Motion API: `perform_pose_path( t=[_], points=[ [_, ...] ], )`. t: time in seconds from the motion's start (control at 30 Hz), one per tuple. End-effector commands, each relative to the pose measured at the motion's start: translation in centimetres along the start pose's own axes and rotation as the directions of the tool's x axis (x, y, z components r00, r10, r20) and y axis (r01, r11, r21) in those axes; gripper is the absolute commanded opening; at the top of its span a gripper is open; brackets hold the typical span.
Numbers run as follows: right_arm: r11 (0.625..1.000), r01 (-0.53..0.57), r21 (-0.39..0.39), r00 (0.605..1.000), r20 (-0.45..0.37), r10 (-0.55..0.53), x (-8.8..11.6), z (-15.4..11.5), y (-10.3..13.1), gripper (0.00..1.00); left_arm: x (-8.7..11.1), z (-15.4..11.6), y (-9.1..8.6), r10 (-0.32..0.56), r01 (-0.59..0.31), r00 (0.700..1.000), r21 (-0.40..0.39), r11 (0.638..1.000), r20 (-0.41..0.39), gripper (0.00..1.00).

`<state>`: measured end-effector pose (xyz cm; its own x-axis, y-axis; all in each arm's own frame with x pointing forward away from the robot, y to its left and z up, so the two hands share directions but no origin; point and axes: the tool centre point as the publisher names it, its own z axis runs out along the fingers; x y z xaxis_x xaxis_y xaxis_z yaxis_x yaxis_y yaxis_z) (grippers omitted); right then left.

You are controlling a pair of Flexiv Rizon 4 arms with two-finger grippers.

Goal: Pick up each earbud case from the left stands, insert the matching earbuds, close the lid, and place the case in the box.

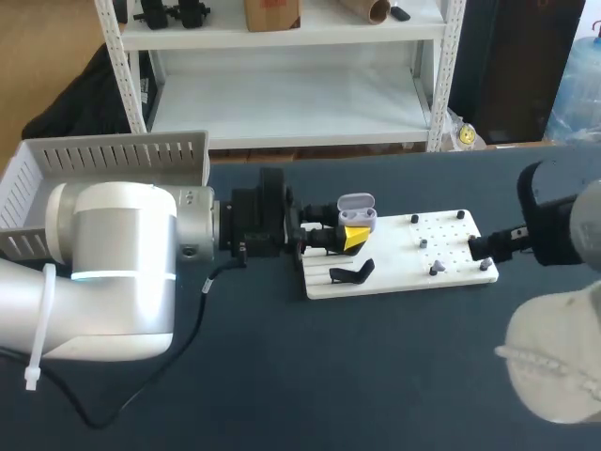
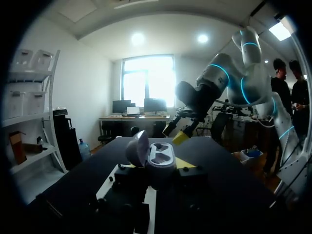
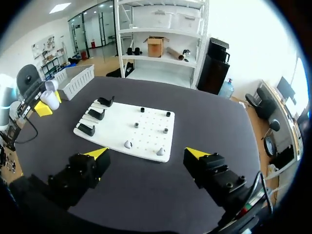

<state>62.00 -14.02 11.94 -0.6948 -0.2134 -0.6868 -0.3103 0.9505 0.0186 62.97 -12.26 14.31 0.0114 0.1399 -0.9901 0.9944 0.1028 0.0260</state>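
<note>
My left gripper (image 1: 346, 237) is shut on a pale grey earbud case (image 1: 357, 212) with its lid standing open, held well above the left end of the white board (image 1: 399, 282). In the left wrist view the case (image 2: 159, 158) sits between the yellow-tipped fingers (image 2: 185, 163), its two wells showing. Two small pale earbuds (image 3: 128, 144) (image 3: 160, 151) rest on the board (image 3: 122, 131), just ahead of my open right gripper (image 3: 146, 156). That gripper (image 1: 481, 247) hovers at the board's right edge with nothing in it.
Black stands (image 3: 97, 114) line the board's left end, and one stand (image 1: 352, 272) shows beside the left gripper. Small dark pegs (image 1: 414, 219) dot the board. A white slatted box (image 1: 113, 160) stands at the back left of the dark table.
</note>
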Motion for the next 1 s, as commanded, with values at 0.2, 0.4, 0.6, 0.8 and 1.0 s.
perform_pose_path(
  t=[0.2, 0.4, 0.6, 0.8, 1.0],
  points=[
    [0.989, -0.056, -0.133, 0.998, -0.024, 0.053, -1.0, 0.8, 0.0, 1.0, 0.1, 0.0, 0.0, 0.002, -0.002, 1.0, -0.002, 1.0, 0.005, 0.0],
    [0.983, -0.024, -0.181, 0.999, -0.049, 0.015, -1.5, 1.1, -0.1, 1.0, 0.1, 0.0, 0.0, 0.002, -0.002, 1.0, -0.002, 1.0, 0.005, 0.0],
    [0.98, 0.08, -0.184, 0.989, -0.11, -0.101, -1.2, 2.1, 0.0, 1.0, 0.1, 0.0, 0.0, 0.002, -0.002, 1.0, -0.002, 1.0, 0.005, 0.0],
    [0.964, 0.245, -0.107, 0.958, -0.127, -0.257, -0.7, 2.7, -0.4, 1.0, 0.1, 0.0, 0.0, 0.002, -0.002, 1.0, -0.002, 1.0, 0.005, 0.0],
    [0.93, 0.366, 0.016, 0.92, -0.158, -0.36, -0.1, 3.1, -0.9, 1.0, 0.1, 0.0, 0.0, 0.002, -0.002, 1.0, -0.002, 1.0, 0.005, 0.0]
  ],
)
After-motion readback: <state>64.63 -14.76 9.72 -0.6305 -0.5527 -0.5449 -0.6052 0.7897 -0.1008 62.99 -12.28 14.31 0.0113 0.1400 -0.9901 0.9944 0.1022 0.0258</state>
